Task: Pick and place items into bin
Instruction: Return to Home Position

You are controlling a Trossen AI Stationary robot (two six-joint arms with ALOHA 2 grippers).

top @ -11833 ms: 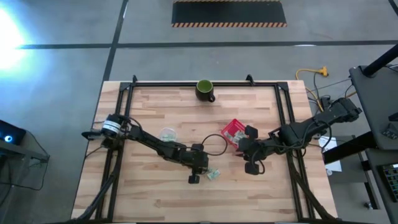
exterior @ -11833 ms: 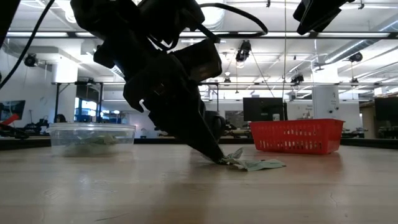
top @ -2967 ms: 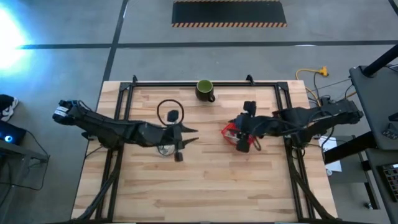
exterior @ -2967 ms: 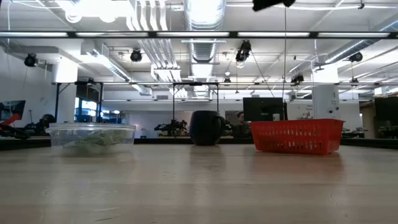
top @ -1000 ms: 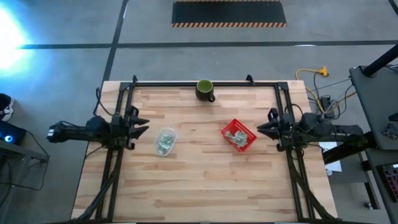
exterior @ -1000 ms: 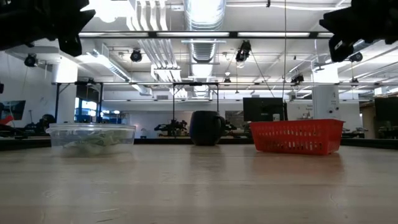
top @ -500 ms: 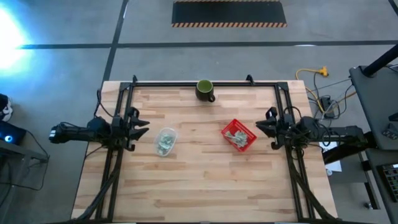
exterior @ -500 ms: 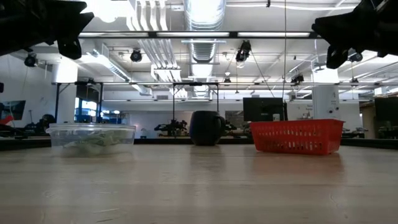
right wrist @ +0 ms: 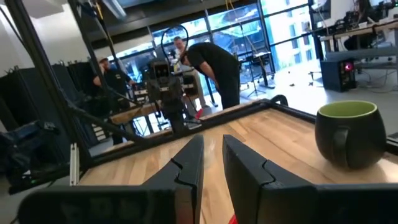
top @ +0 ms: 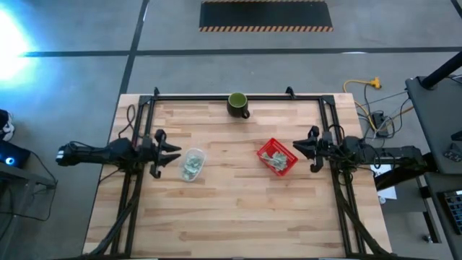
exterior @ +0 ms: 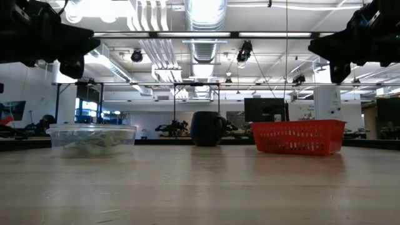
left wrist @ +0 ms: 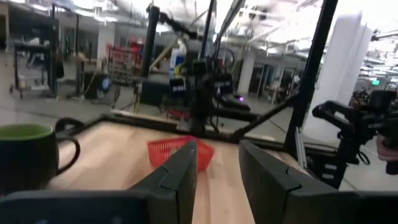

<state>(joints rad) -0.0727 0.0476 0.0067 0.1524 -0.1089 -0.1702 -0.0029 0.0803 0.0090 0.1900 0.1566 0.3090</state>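
Pale green-and-white packets lie in a clear tub left of the table's centre, and more lie in a red basket right of centre. Both stand on the wooden top. My left gripper hovers just left of the tub, pointing level toward the table's right. In the left wrist view its fingers stand apart with nothing between them. My right gripper hovers just right of the basket and faces left. Its fingers stand narrowly apart with nothing between them.
A dark green mug stands at the middle of the far edge. Black frame rails run along the table's left, right and far sides. The near half of the table is bare wood. People stand in the room beyond the table.
Both grippers have risen, the right one only a little. The left one has drawn back to the left and the right one to the right. The tub, basket and mug have stayed put.
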